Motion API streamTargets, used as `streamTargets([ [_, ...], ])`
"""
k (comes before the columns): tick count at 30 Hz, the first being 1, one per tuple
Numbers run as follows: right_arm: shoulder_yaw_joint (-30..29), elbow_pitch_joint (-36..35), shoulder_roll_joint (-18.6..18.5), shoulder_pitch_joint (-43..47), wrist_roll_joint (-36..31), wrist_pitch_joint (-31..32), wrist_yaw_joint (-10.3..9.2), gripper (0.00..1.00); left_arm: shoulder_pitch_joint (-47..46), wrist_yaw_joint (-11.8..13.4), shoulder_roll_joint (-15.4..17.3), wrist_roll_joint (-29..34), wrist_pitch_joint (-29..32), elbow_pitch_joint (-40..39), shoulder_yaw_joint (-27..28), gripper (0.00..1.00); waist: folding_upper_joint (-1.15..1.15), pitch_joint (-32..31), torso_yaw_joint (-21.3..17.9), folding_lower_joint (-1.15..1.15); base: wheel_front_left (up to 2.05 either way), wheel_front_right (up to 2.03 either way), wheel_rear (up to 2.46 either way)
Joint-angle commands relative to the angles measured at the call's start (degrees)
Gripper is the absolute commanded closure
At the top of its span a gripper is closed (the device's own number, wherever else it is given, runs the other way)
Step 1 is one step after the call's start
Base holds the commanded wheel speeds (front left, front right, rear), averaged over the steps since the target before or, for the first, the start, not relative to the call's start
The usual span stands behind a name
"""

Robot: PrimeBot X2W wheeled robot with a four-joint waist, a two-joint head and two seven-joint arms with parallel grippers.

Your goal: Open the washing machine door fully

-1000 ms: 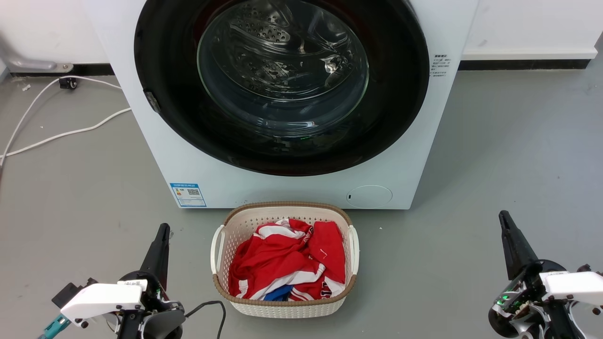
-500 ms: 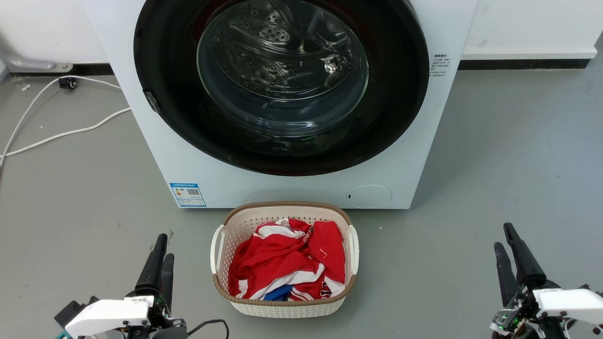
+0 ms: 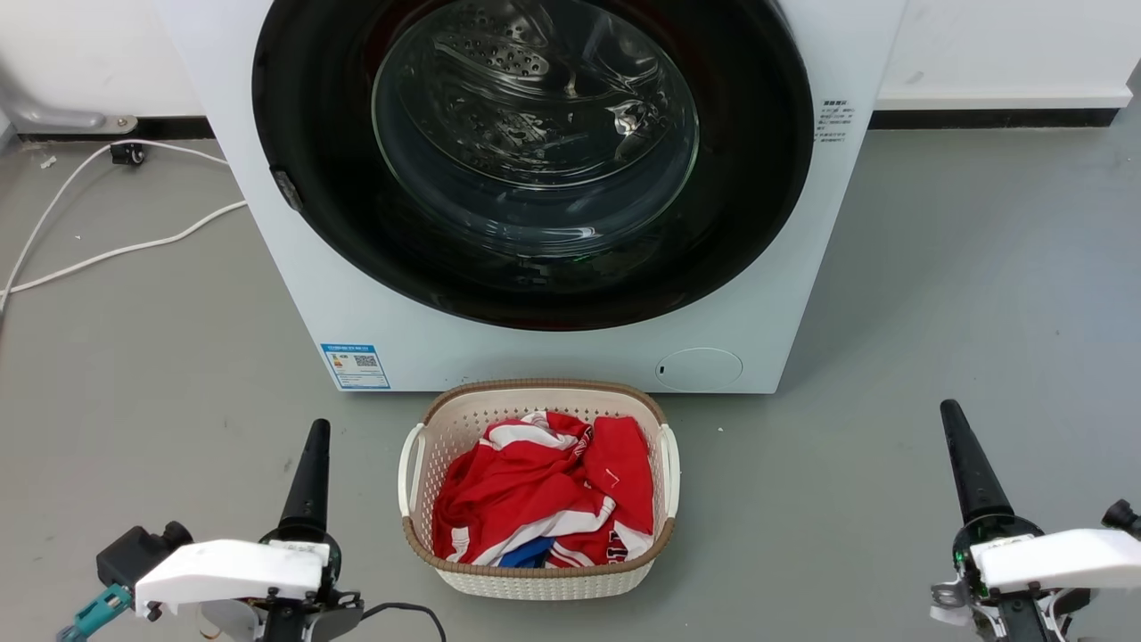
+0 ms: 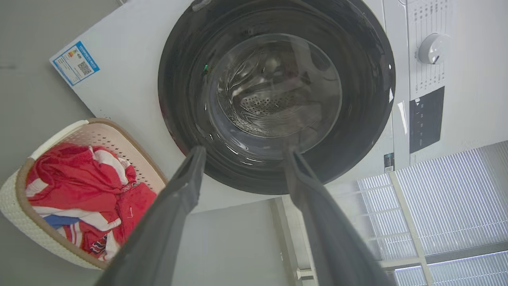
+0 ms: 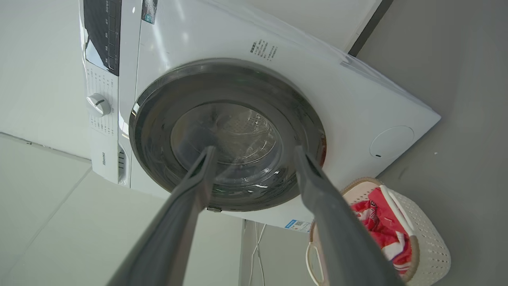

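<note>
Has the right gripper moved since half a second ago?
Yes: the right gripper rose up the head view, its tip nearer level with the laundry basket's far rim.

Glossy washing machine door (image 3: 533, 152), clear glass centre; matt plastic basket (image 3: 544, 390), red cloth (image 3: 535, 499)

A smooth grey floor (image 3: 980, 267) takes up most of the head view, matt and evenly lit, with a few small pale specks on it. Along the top edge runs a white wall (image 3: 1007, 45), ending in a white ledge above a black skirting strip (image 3: 989, 120). At the upper left a white cable (image 3: 134, 247) snakes across the floor, near a grey metal bracket (image 3: 62, 117) at the foot of the wall. In the left wrist view, pale slatted blinds (image 4: 448, 198) show at the lower right.
</note>
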Motion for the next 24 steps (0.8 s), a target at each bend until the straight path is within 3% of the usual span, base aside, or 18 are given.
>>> streamTargets([
  [1,0.4,-1.9,-0.1,-0.5,-4.1,-0.7,0.09,0.00,-0.4,0.6,0.1,3.6,-0.8,-1.7,-0.5,0.00,0.00,0.0,0.0,0.00,0.00,0.00,0.00],
  [24,2.4,-7.3,-0.1,1.9,-32.7,-5.5,0.11,0.00,1.2,6.4,1.6,28.4,-5.6,-5.3,-5.7,0.00,0.00,0.1,0.2,0.00,0.00,0.00,0.00],
])
